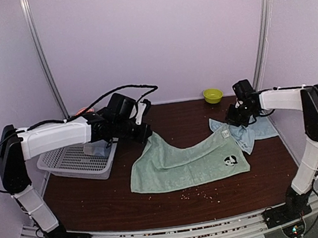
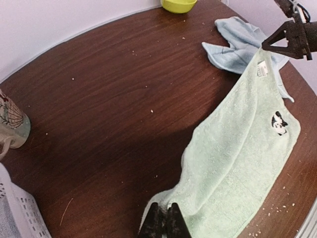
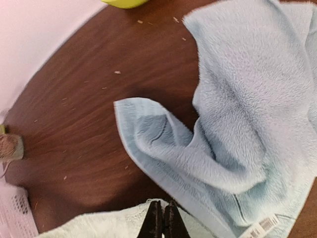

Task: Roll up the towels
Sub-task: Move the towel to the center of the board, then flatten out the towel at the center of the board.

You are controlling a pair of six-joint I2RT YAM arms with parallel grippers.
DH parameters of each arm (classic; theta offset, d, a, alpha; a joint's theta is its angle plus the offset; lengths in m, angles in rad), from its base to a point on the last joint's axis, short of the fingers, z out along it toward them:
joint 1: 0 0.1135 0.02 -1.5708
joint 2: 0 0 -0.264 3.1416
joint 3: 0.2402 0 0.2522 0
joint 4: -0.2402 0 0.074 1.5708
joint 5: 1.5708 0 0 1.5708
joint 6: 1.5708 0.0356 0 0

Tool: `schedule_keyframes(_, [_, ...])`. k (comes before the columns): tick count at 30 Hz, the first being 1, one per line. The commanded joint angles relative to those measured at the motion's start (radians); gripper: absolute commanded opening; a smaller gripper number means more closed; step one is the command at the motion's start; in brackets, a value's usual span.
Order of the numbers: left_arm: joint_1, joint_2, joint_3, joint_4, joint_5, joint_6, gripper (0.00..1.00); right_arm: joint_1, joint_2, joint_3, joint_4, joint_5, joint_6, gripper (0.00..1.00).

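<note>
A pale mint green towel (image 1: 182, 162) with a panda patch (image 1: 230, 161) lies spread on the dark table, its two far corners lifted. My left gripper (image 1: 148, 133) is shut on the far left corner; in the left wrist view the fingers (image 2: 164, 220) pinch that green towel (image 2: 237, 158). My right gripper (image 1: 232, 122) is shut on the far right corner, and its fingers (image 3: 163, 220) pinch the green towel (image 3: 99, 225) in the right wrist view. A light blue towel (image 1: 256, 129) lies crumpled just behind the right gripper, large in the right wrist view as the blue towel (image 3: 247, 124).
A white mesh basket (image 1: 71, 161) stands at the left under my left arm, with a bluish cloth (image 1: 97, 148) in it. A yellow-green bowl (image 1: 213, 95) sits at the back right. Crumbs (image 1: 203, 193) dot the table's front. A small patterned pot (image 2: 12, 124) stands by the basket.
</note>
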Motion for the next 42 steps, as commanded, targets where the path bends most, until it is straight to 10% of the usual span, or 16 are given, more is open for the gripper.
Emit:
schedule_keyframes(1, [-0.013, -0.205, -0.082, -0.018, 0.048, 0.013, 0.00, 0.053, -0.310, -0.115, -0.100, -0.029, -0.227, 0.00])
schedule_keyframes(20, [-0.445, -0.882, -0.331, -0.182, -0.012, -0.042, 0.00, 0.292, -1.353, -0.300, -0.216, -0.431, -0.329, 0.00])
schedule_keyframes(25, [-0.437, -0.862, -0.384, -0.151, -0.191, -0.035, 0.00, 0.290, -1.280, -0.377, -0.205, -0.276, -0.331, 0.00])
schedule_keyframes(30, [-0.230, -0.718, -0.428, -0.061, -0.083, -0.050, 0.00, 0.250, -1.139, -0.476, -0.102, 0.008, -0.271, 0.00])
schedule_keyframes(42, [-0.067, -0.389, -0.445, 0.089, -0.101, -0.066, 0.00, 0.136, -0.825, -0.605, 0.129, 0.114, -0.242, 0.00])
